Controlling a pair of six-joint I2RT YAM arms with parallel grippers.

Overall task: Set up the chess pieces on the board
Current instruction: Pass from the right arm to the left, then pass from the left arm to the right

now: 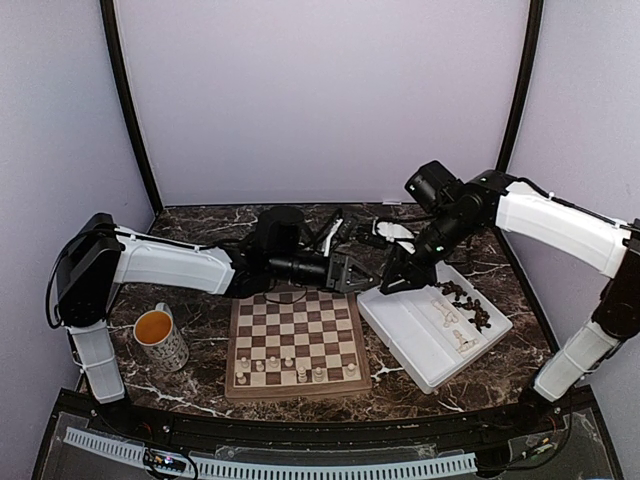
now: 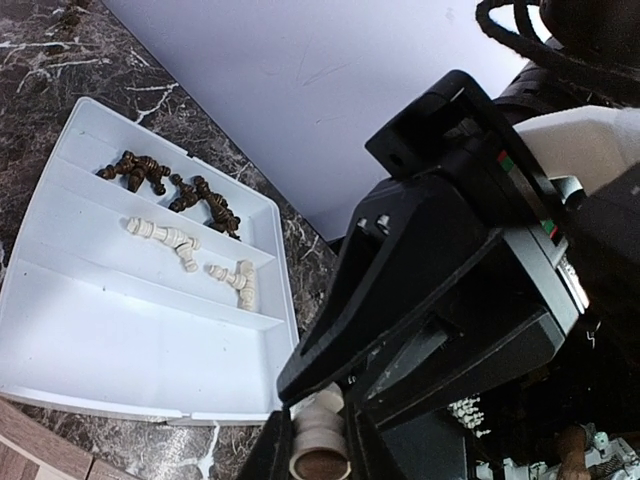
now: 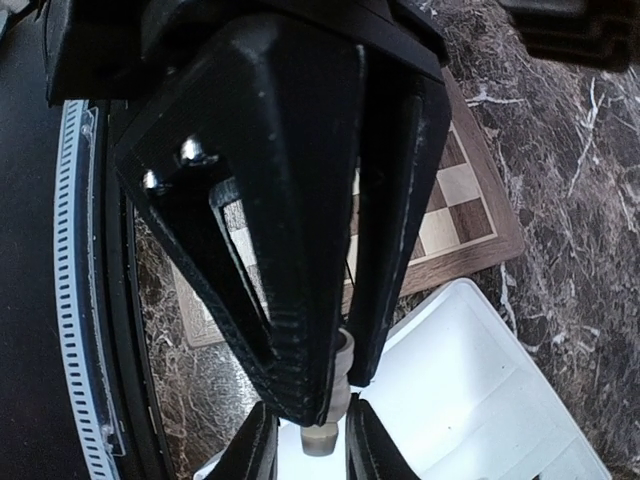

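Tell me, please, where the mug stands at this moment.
In the top view the mug stands on the marble table, on the left side, between the board and the lower part of the left arm.

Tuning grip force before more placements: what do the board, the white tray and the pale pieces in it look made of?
Board: seemingly wood, tan and brown checks, brown border, low sheen. White tray: likely moulded plastic, smooth, uniform, thin dividers. Pale pieces: probably turned wood, cream, matte; too small to be sure.
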